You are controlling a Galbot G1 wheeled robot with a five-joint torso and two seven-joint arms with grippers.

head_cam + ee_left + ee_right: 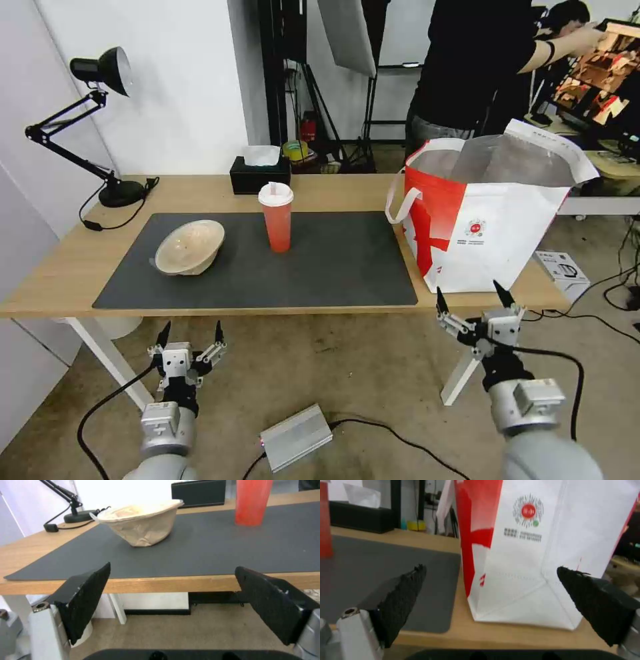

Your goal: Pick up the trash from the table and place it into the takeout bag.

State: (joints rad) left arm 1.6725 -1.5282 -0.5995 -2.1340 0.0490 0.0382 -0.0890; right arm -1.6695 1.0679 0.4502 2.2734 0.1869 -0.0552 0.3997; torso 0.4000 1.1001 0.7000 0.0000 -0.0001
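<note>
You are looking at a light-wood table [73,267] with both arms waiting in front of it, below its near edge. The left gripper [190,333] is hanging with its fingers spread apart and holding nothing, in line with the beige bowl [190,247]. The right gripper [470,298] is likewise spread wide and empty, just in front of the takeout bag [493,233].

Risks, as a judgement: the bowl is sitting tilted on the dark grey mat [333,267], its wall crumpled and thin, so a pinch on the rim may be folding it or flicking it away, spilling whatever residue it is carrying. The orange-red cup [277,217] is standing tall and narrow near the mat's middle, well apart from the bowl; a sideways brush from an arm could be tipping it, and its white lid may not be holding liquid in. The bag is standing open at the table's right end, close to the near edge, with soft walls; a nudge from the right arm could be pushing it off or collapsing the mouth.

The bag is boxy, white with red panels, silver-lined, with a white strap handle and a small round red logo. A black tissue box [260,175] and a desk lamp [100,73] are standing along the far side.
</note>
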